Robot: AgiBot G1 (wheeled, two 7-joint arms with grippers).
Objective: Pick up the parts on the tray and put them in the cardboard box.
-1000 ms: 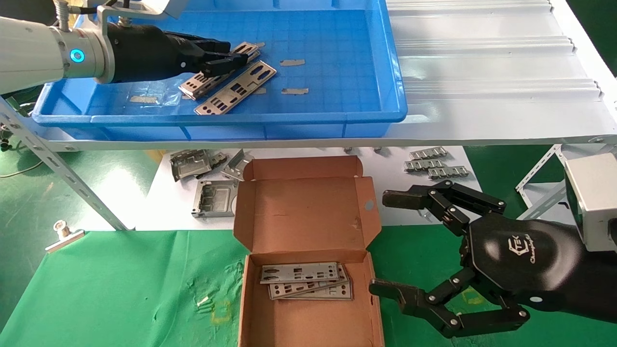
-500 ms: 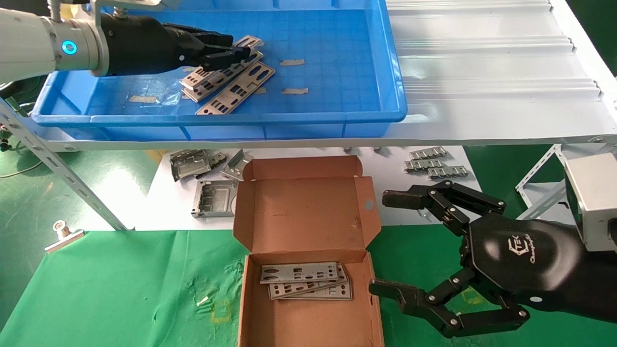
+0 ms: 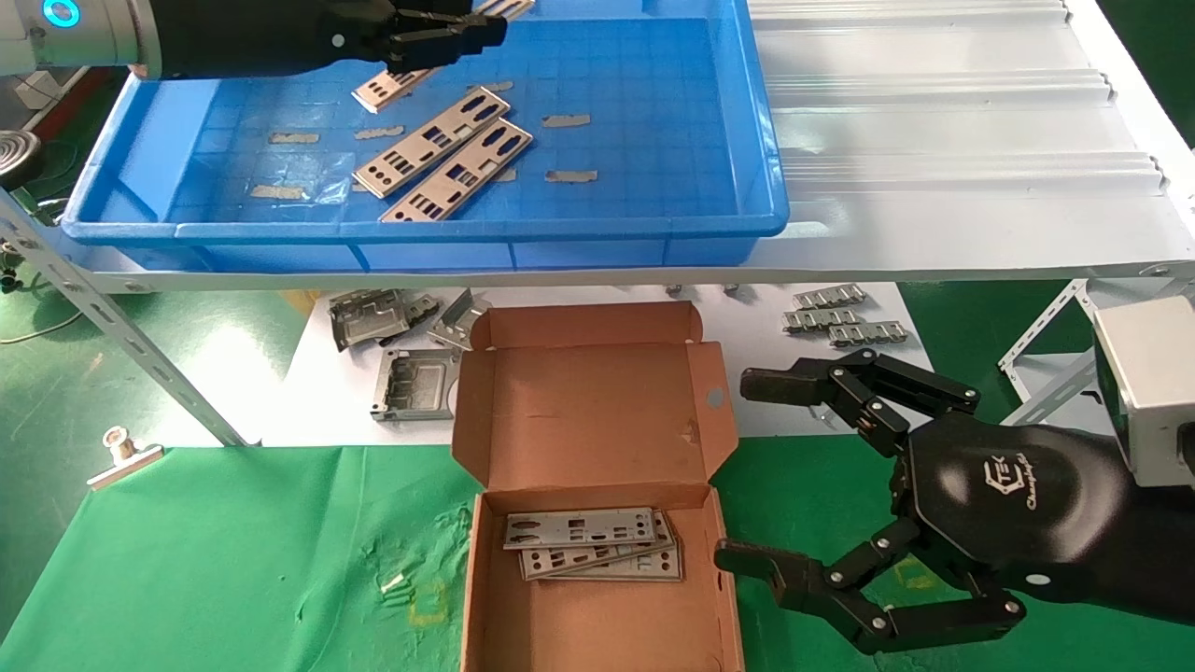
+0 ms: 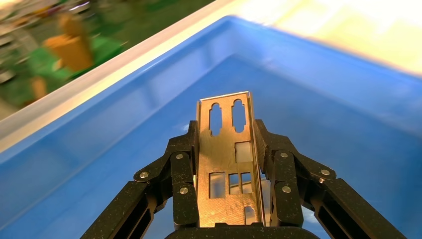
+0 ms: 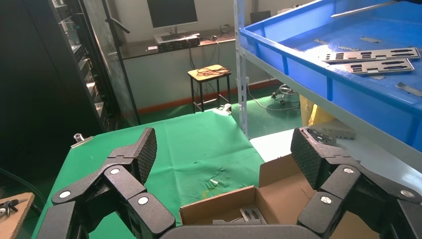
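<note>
My left gripper (image 3: 448, 33) is shut on a silver punched plate (image 3: 392, 82) and holds it lifted over the blue tray (image 3: 420, 233); the left wrist view shows the plate (image 4: 226, 164) clamped between the fingers (image 4: 181, 174). Two more plates (image 3: 431, 142) (image 3: 457, 173) lie side by side on the tray floor. The open cardboard box (image 3: 597, 420) stands below on the green cloth with several plates (image 3: 593, 541) inside. My right gripper (image 3: 747, 467) is open and empty just right of the box; the right wrist view shows its pads (image 5: 144, 149) spread wide.
Grey tape strips (image 3: 569, 175) lie on the tray floor. Bulky grey metal frames (image 3: 411, 383) and small metal pieces (image 3: 845, 322) lie on white paper behind the box. A metal clip (image 3: 126, 453) sits on the green cloth at left. A slanted shelf strut (image 3: 121, 345) runs down the left.
My left gripper has risen and moved toward the tray's far side, lifting one plate off the pile. Two plates stay on the floor. The right arm has not moved.
</note>
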